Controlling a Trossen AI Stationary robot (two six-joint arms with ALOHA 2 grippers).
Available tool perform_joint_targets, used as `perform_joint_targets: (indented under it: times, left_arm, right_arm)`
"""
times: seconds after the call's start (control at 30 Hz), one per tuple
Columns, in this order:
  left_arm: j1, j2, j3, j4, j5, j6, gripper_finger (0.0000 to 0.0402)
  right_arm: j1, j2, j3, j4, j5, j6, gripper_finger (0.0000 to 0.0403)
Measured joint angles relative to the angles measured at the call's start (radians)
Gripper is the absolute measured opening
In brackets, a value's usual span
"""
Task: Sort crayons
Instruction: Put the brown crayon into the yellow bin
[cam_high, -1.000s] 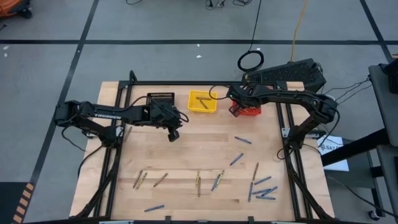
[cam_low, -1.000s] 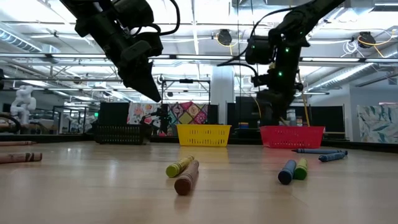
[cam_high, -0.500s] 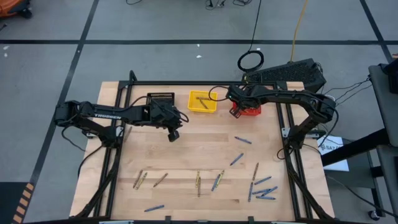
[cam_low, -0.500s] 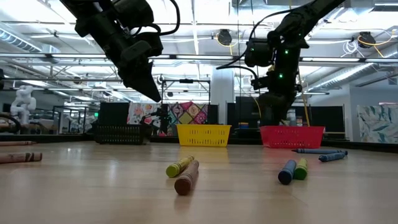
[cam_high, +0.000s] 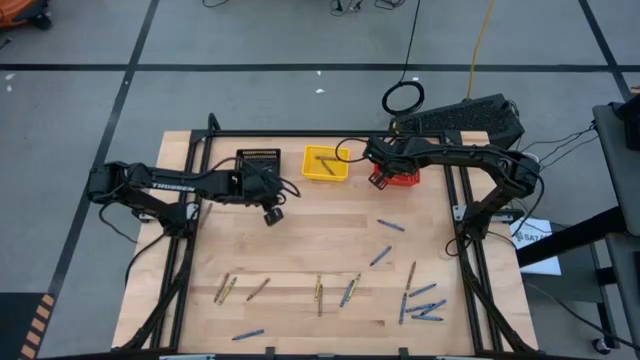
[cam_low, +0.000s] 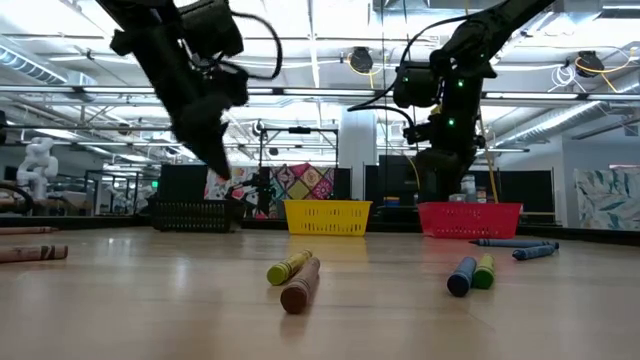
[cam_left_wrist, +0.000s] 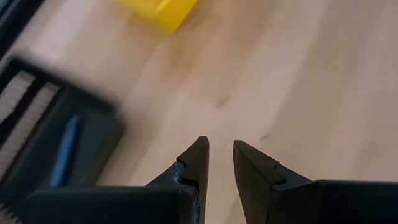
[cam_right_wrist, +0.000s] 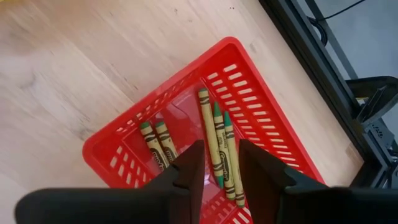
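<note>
Crayons lie scattered over the near half of the wooden table: blue ones (cam_high: 425, 300), olive-yellow ones (cam_high: 320, 292) and several brown ones (cam_low: 300, 285). My right gripper (cam_right_wrist: 221, 149) stands open above the red basket (cam_right_wrist: 231, 42). Several olive-green crayons (cam_right_wrist: 214, 140) lie on that basket's floor. My left gripper (cam_left_wrist: 221, 149) hangs open over bare wood beside the black basket (cam_left_wrist: 93, 130), with nothing between its fingers. A blue crayon (cam_left_wrist: 65, 149) lies in the black basket. The yellow basket (cam_high: 326, 163) holds a crayon too.
The three baskets stand in a row along the table's far edge: black (cam_high: 258, 160), yellow, then red (cam_high: 398, 180). A black metal frame (cam_high: 300, 133) borders the far and side edges. Bare wood lies in the middle of the table between the baskets and the crayons.
My left gripper has swung a little toward the table's left edge and the black basket, and has tipped as it went. In the low view its fingertips now hang lower and farther left than before. The crayons on the table have not moved.
</note>
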Motion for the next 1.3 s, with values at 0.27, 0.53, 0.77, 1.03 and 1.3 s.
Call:
perform_joint_targets:
  times: [0.27,0.53,0.77,1.03,1.3]
  left_arm:
    - [-0.001,0.0,0.0,-0.158,-0.065,-0.202,0.0074]
    - [0.0,0.0,0.0,-0.377,-0.057,-0.47,0.0074]
    - [0.0,0.0,-0.004,-0.575,-0.054,-0.56,0.0074]
    - [0.0,0.0,-0.078,-0.655,-0.033,-0.646,0.0074]
    - [0.0,0.0,-0.176,-0.677,-0.007,-0.72,0.0074]
  right_arm:
    - [0.0,0.0,0.0,0.024,0.0,0.0,0.0086]
    - [0.0,0.0,0.0,0.027,0.0,0.0,0.0086]
    - [0.0,0.0,0.0,0.027,0.0,0.0,0.0086]
    - [0.001,0.0,0.0,0.027,0.0,0.0,0.0086]
    - [0.001,0.0,0.0,0.028,0.0,0.0,0.0086]
